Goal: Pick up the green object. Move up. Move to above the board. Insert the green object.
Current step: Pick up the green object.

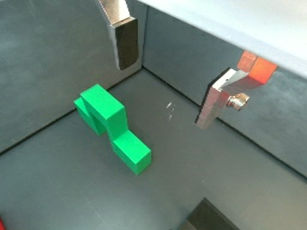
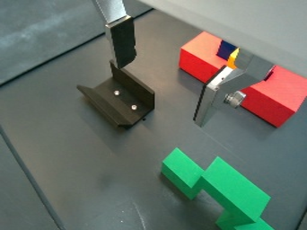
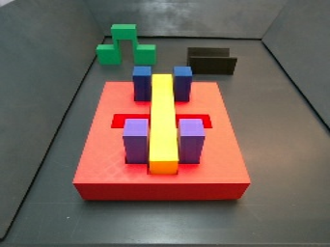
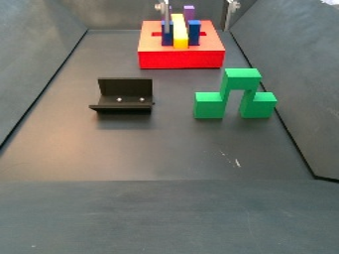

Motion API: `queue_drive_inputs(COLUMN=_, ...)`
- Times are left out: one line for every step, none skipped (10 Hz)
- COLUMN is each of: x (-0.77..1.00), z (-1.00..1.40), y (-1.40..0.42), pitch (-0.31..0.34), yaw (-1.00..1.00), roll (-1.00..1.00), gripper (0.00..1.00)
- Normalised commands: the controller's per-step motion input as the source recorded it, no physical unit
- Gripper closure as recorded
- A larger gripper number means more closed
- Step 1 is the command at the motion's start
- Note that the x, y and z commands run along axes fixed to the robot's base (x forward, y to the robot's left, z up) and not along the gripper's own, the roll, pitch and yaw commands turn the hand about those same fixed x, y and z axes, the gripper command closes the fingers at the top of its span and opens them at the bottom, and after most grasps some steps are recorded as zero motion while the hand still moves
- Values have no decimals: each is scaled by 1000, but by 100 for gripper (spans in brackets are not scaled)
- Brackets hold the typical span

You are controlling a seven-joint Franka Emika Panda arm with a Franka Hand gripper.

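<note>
The gripper (image 1: 168, 74) is showing only its fingers in both wrist views, and the edge is cutting one short. The board (image 2: 282, 101) is running out of frame.

The dark grey floor (image 4: 159, 169) carries the green object (image 4: 235, 94), the fixture (image 4: 123, 96) beside it, and the board (image 4: 183, 52) farther back. The open-jawed gripper (image 2: 166, 72) hangs above the floor, touching nothing.

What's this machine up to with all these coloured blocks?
A robot arm is set to pick up the green object and fit it into the red board. Nothing is held yet: its hand hangs open above the floor, fingers apart and empty. The green object lies untouched on the floor, near the dark fixture, apart from the board.
</note>
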Motion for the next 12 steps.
queue_drive_inputs(x=-251, z=-400, y=-180, pitch=-144, yaw=0, roll=0, gripper=0)
queue_drive_inputs(x=-669, z=-674, y=-123, pitch=-220, yaw=-40, roll=13, gripper=0)
queue_drive_inputs(x=-791, z=-620, y=-34, pitch=-211, yaw=-34, roll=1, gripper=0)
queue_drive_inputs(x=-783, z=-497, y=0, pitch=-203, yaw=0, roll=0, gripper=0)
queue_drive_inputs(x=-731, z=-360, y=0, pitch=-176, yaw=0, roll=0, gripper=0)
queue_drive_inputs(x=-586, z=-49, y=0, pitch=-120, yaw=0, roll=0, gripper=0)
queue_drive_inputs(x=-471, z=0, y=0, pitch=-104, yaw=0, roll=0, gripper=0)
queue_drive_inputs(x=-331, z=-40, y=0, pitch=-97, yaw=0, roll=0, gripper=0)
queue_drive_inputs(x=-80, z=-83, y=0, pitch=-71, yaw=0, roll=0, gripper=0)
queue_drive_inputs(x=0, z=-106, y=0, pitch=-11, yaw=-40, roll=43, gripper=0)
queue_drive_inputs(x=0, z=-171, y=0, pitch=0, yaw=-111, roll=100, gripper=0)
queue_drive_inputs(x=-157, z=-140, y=0, pitch=0, yaw=-180, roll=144, gripper=0)
